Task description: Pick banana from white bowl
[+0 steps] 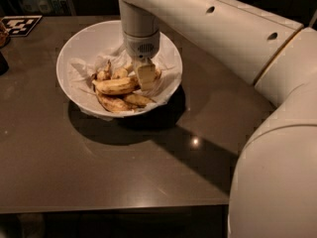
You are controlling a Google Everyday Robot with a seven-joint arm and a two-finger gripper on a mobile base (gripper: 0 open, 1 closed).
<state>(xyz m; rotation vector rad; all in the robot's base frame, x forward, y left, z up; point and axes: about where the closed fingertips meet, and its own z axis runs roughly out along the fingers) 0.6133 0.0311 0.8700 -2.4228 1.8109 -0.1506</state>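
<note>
The white bowl (74,46) stands on the dark table, lined with crumpled white paper. Several bananas lie in it. The longest, pale yellow banana (115,86) lies across the middle, with shorter, browner ones (119,103) in front of it and behind it. My gripper (145,76) reaches straight down into the bowl, at the right end of the long banana, touching or nearly touching it. The gripper hides that end of the banana.
A black-and-white marker tag (20,25) lies at the table's back left. A dark object (3,62) stands at the left edge. The table's front edge (114,207) runs along the bottom. My large white arm (277,133) fills the right side.
</note>
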